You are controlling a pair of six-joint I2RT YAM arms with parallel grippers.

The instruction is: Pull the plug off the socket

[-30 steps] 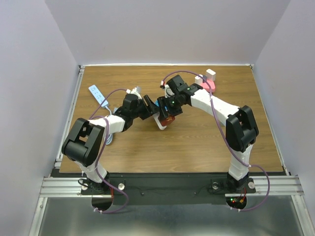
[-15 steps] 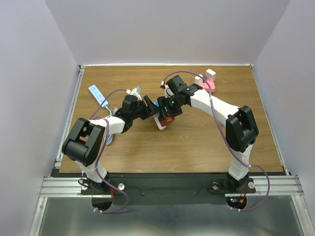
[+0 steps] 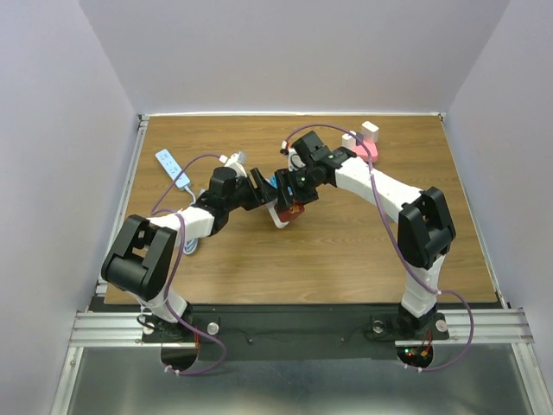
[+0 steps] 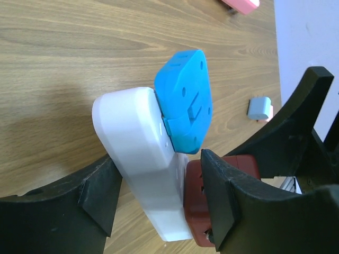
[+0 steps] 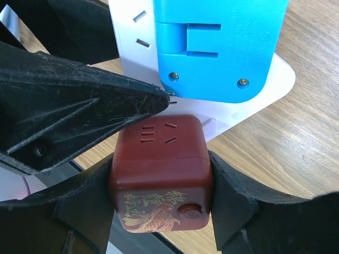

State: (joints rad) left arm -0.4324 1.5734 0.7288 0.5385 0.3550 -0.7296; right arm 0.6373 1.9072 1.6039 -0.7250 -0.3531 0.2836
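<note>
A white power strip [image 3: 278, 216] is held up above mid-table. A blue plug [image 3: 283, 181] and a dark red cube plug [image 3: 292, 210] sit on its face. My left gripper [image 3: 266, 194] is open around the strip; in the left wrist view the fingers [image 4: 100, 196] flank the white strip [image 4: 140, 153], with the blue plug [image 4: 185, 100] above and the red cube [image 4: 196, 211] by the right finger. My right gripper [image 3: 294, 204] is shut on the red cube [image 5: 161, 174], close against the strip [image 5: 132, 32] below the blue plug [image 5: 217, 47].
A second white strip [image 3: 173, 167] lies at the far left. Pink and white plugs [image 3: 363, 145] stand at the back right; the pink one shows in the left wrist view [image 4: 241, 5], with a small grey-blue piece [image 4: 259, 107]. Purple cables trail along both arms.
Both grippers and the strip have shifted slightly toward the far left. The left gripper has opened a little, the right grip is unchanged, and the red cube stays close against the strip.
</note>
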